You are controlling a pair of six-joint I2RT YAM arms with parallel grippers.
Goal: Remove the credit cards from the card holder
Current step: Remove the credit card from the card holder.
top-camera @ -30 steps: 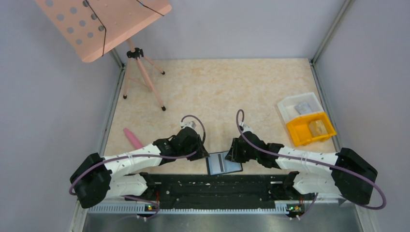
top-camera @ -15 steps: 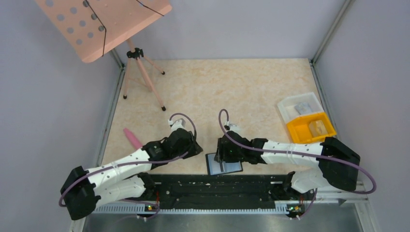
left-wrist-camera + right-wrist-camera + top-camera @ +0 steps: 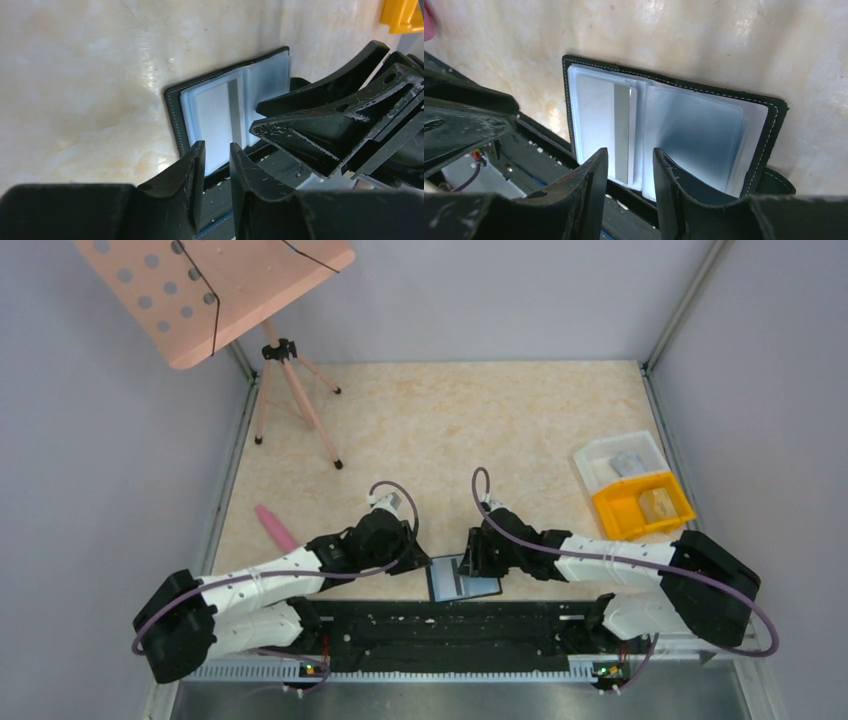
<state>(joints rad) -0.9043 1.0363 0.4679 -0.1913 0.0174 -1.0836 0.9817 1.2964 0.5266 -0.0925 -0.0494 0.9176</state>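
At table (image 3: 450, 420) front, holder (image 3: 463, 578) lies open; left gripper (image 3: 217, 150) and right gripper (image 3: 630, 155) hover slightly parted, empty; best pin cover, pinch card (image 3: 604, 125) edge squarely.

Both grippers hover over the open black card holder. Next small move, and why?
Probably lower the right gripper onto the near edge of the pale grey-striped card, jaws astride it. The black stitched card holder lies open and flat, the card sits in its clear sleeve, and both the right and the left gripper are empty, jaws slightly apart.
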